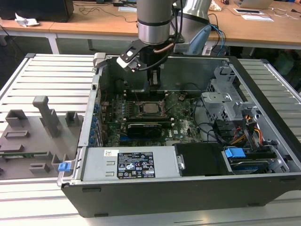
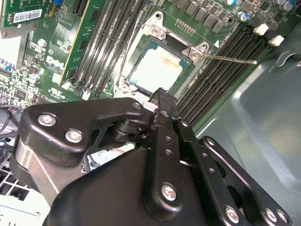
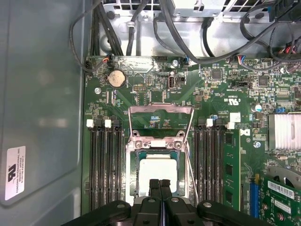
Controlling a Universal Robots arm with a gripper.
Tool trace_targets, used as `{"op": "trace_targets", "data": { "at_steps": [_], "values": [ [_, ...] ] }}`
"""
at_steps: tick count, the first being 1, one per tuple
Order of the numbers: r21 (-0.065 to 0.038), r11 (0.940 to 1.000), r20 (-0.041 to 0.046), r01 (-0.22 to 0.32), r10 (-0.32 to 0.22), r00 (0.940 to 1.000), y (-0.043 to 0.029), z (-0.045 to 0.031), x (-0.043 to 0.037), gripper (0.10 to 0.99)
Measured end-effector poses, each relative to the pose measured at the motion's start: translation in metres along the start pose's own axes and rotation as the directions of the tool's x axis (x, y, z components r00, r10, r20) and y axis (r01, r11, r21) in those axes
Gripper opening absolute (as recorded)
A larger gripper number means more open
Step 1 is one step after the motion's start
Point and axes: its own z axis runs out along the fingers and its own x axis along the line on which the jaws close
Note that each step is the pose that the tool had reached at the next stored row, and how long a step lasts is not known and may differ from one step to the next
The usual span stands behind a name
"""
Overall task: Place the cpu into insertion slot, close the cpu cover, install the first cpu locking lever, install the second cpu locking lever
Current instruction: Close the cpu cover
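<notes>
End effector [image 3: 160, 182]: clenched, fingers together, holding nothing.
Cpu [image 1: 150, 107]: flat in the slot [image 3: 132, 175], centre of the exterior view, directly under the end effector.
Cover [image 3: 160, 108]: tipped up, to the right of the cpu.

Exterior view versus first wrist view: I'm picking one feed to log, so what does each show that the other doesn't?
The exterior view adds the whole open computer case, its labelled power supply and the grey fixture tray on the slatted table. The first wrist view adds board detail: the coin battery, memory slots and a finned heatsink. Both share the cpu seated in the insertion slot, with the shut gripper close by it.
</notes>
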Motion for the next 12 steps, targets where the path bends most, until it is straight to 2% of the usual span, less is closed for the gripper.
{"op": "trace_targets", "data": {
  "at_steps": [8, 12],
  "values": [
    [0.000, 1.0000, 0.0000, 0.000, 0.000, 1.0000, 0.0005, -0.0060, 0.0001, 0.106],
    [0.000, 1.0000, -0.0001, 0.000, 0.000, 1.0000, 0.0064, -0.0065, 0.0003, 0.106]
  ]
}}
